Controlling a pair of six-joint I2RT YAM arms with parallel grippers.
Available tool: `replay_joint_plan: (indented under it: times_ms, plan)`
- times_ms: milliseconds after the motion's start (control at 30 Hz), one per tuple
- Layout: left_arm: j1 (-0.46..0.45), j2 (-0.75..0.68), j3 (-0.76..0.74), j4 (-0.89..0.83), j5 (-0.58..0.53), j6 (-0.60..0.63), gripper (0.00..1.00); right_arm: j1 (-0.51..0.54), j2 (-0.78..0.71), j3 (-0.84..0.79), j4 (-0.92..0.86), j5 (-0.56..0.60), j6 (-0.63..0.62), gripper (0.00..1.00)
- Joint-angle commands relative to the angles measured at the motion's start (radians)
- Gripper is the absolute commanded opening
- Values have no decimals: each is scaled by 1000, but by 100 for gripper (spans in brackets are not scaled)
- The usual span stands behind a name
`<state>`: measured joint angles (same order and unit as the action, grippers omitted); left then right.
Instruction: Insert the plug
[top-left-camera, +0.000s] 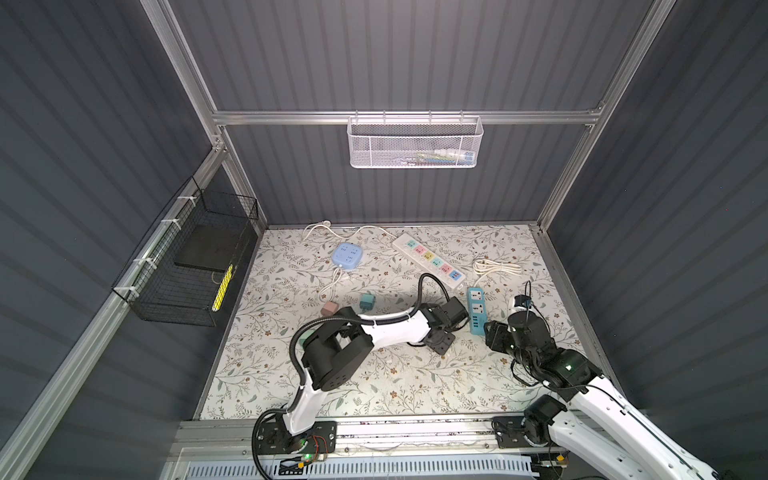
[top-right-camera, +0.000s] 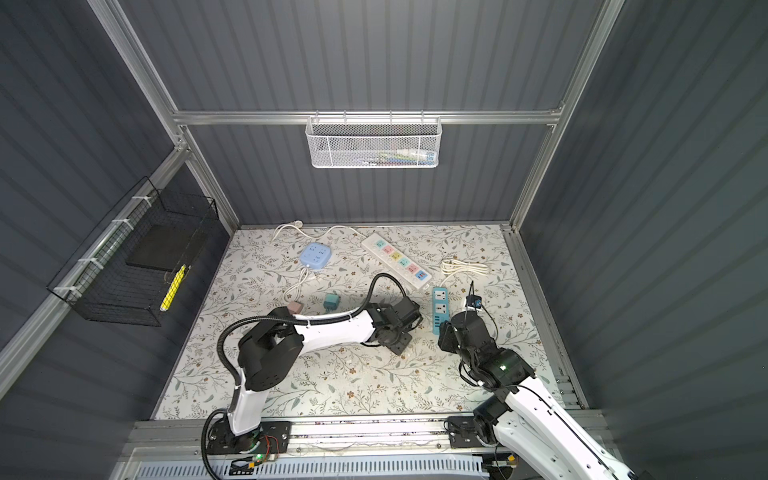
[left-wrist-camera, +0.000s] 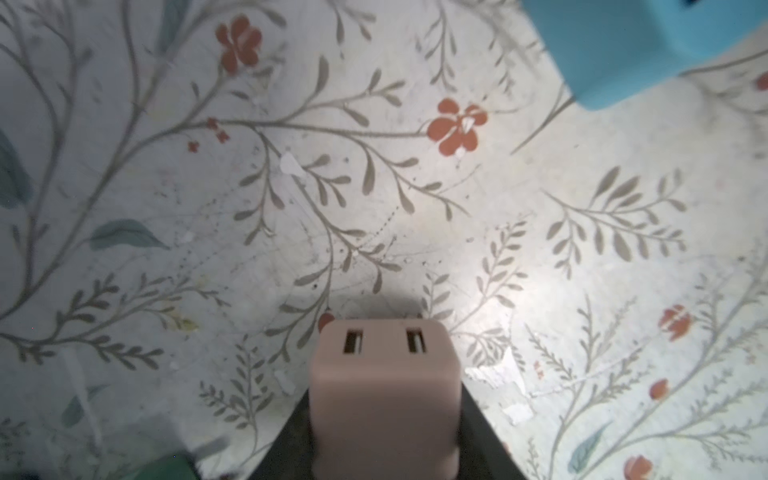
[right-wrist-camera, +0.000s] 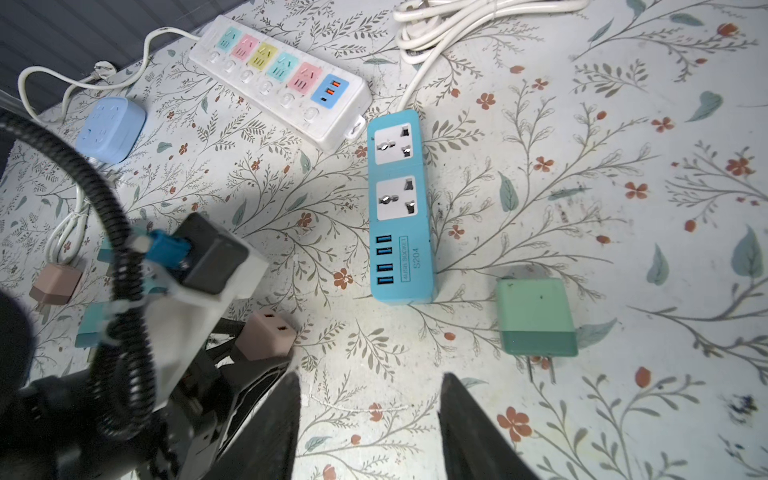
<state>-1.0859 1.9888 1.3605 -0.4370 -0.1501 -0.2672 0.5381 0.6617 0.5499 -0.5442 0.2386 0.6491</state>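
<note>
Grip on record: left gripper (left-wrist-camera: 383, 436) pinches the pink plug (left-wrist-camera: 384, 386) close over the floral mat (left-wrist-camera: 374, 199).

The left jaws are pressed onto the side faces of the pink plug, and whether it touches the mat cannot be told. Its long axis runs along the fingers. The exposed end face points away from the wrist and, in the right wrist view, tilts up toward the blue power strip (right-wrist-camera: 399, 208). The body is a rounded, matte, dusty-pink block, and that end face carries two short dark slots side by side. Prongs are hidden. The right gripper (right-wrist-camera: 371, 382) stands spread alongside, fingers empty. The plug sits near the strip's USB end, apart from it. A green charger (right-wrist-camera: 536, 318) lies flat on the strip's other side. Farther back lie a white power strip (right-wrist-camera: 282, 79) and a square blue socket (right-wrist-camera: 110, 129).
</note>
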Motion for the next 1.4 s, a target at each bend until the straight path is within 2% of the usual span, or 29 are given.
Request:
replay_joint_plan:
  times_ms: [0,200,300,467,700,867,1367]
  plan:
    - [-3,-155,-166,391,-33,94,20,-9,17,19,31,-84,-46,56]
    - [-3,-288,-484,945,8,259,20,-22,98,40,117,-275,-104,55]
    - [-3,-293,-585,1165,38,311,20,-29,171,78,118,-344,-138,56]
    - [-3,-304,-611,1169,109,337,20,-45,207,101,149,-396,-175,54]
    - [-3,-335,-637,1168,170,332,21,-67,291,153,196,-613,-223,55]
    - [-3,-344,-635,1169,168,350,21,-67,325,157,201,-617,-233,55]
    - [-3,-355,-621,1156,155,368,22,-68,396,137,197,-611,-222,47]
